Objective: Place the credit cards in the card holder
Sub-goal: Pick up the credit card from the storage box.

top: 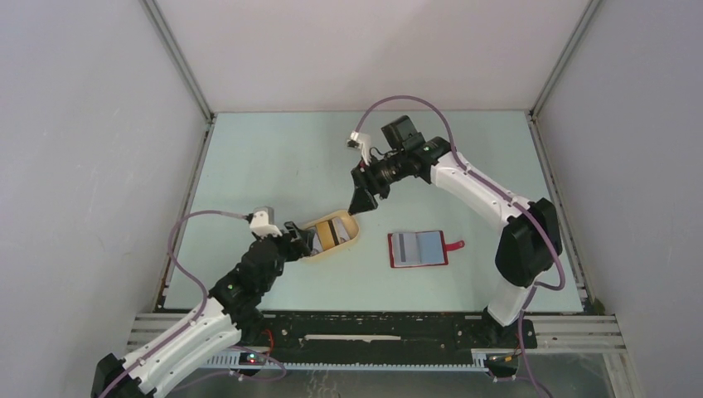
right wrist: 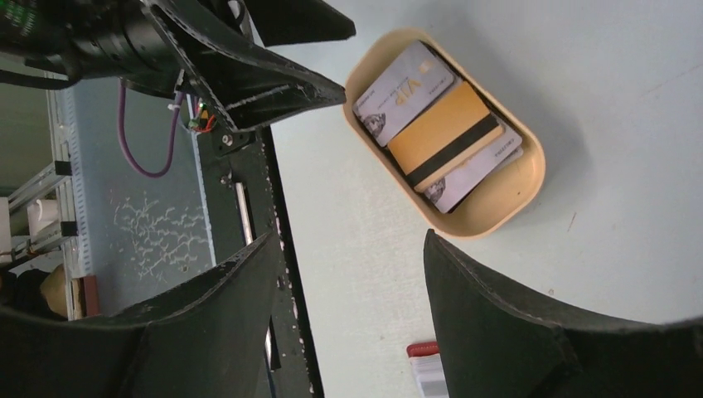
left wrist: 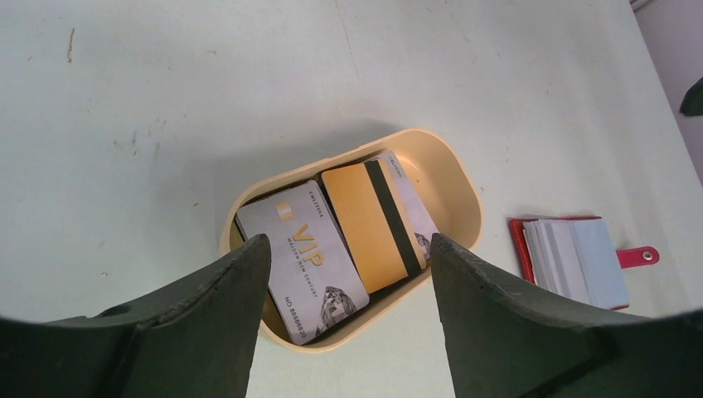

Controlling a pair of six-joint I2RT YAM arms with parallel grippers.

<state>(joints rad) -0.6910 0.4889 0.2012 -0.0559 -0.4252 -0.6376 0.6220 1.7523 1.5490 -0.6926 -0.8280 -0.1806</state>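
Three credit cards lie stacked in a beige oval tray (top: 327, 255): a silver VIP card (left wrist: 311, 257), an orange-gold card with a dark stripe (left wrist: 369, 224), and a silver card (left wrist: 414, 207) under it. They also show in the right wrist view (right wrist: 443, 137). The red card holder (top: 419, 249) lies open to the tray's right, snap tab to the right (left wrist: 572, 257). My left gripper (top: 300, 240) is open and empty over the tray's left end (left wrist: 350, 245). My right gripper (top: 362, 199) is open and empty, raised beyond the tray's far right end (right wrist: 350, 240).
The tray's rim shows in both wrist views (left wrist: 452, 166) (right wrist: 497, 220). A black rail (top: 373, 327) runs along the table's near edge, also in the right wrist view (right wrist: 282, 249). Grey walls close in the left, right and back sides.
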